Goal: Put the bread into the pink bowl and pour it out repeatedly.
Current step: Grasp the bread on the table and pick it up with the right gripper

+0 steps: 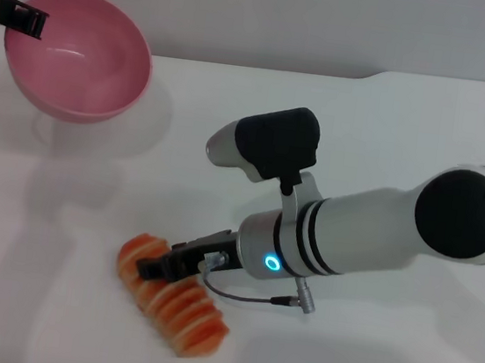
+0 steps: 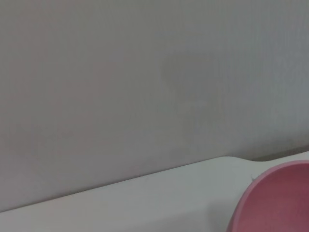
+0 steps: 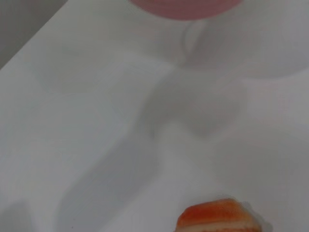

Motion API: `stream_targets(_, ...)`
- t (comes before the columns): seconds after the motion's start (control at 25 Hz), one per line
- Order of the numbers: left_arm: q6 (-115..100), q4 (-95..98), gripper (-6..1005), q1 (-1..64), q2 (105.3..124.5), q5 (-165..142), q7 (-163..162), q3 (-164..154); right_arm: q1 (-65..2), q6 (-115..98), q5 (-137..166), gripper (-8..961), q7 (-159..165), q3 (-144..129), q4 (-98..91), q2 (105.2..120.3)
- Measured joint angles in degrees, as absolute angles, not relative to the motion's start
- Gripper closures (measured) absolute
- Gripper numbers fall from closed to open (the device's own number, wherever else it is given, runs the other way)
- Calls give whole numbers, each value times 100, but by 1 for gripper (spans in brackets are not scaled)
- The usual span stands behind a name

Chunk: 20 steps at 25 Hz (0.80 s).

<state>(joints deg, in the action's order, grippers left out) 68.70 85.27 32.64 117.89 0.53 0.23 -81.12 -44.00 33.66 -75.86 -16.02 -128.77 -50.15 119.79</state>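
The bread (image 1: 173, 301) is lying striped side up on the white surface (image 1: 409, 122), well apart from the pink bowl (image 1: 81, 55). The right tool (image 1: 154, 265) is sitting over its far end, fingers apparently straddling it; pinching or not, I cannot tell. It is looking light, stiff, ridged: take it across the waist. The left tool (image 1: 24, 17) is pinching the bowl's rim, holding it tilted and raised. No writing is showing.

A bare robot test bench, lab-like: a plain white table (image 1: 426, 124) meets a blank grey wall (image 1: 272, 12) at twelve o'clock, with only toy props on it.
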Motion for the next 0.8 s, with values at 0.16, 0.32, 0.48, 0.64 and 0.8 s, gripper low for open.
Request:
stream_targets(0.16,6866,8525,945,3260,11786,53,74,-8108,-4361,3363,-7586,329,-1670,-12846,-5055,11972)
stream_targets(0.32,6865,8525,945,3258,11786,53,85,-8105,-4341,3363,-7563,406,-1699,-12827,-5080,11966)
stream_targets(0.48,6862,8525,945,3255,11786,53,87,-8102,-4328,3363,-7555,477,-1738,-12825,-5073,11959)
stream_targets(0.64,6848,8525,945,3252,11786,53,88,-8094,-4307,3365,-7549,532,-1740,-12817,-5090,11937)
stream_targets(0.8,6830,8525,945,3252,11786,53,88,-8093,-4256,3372,-7540,569,-1744,-12805,-5153,11928)
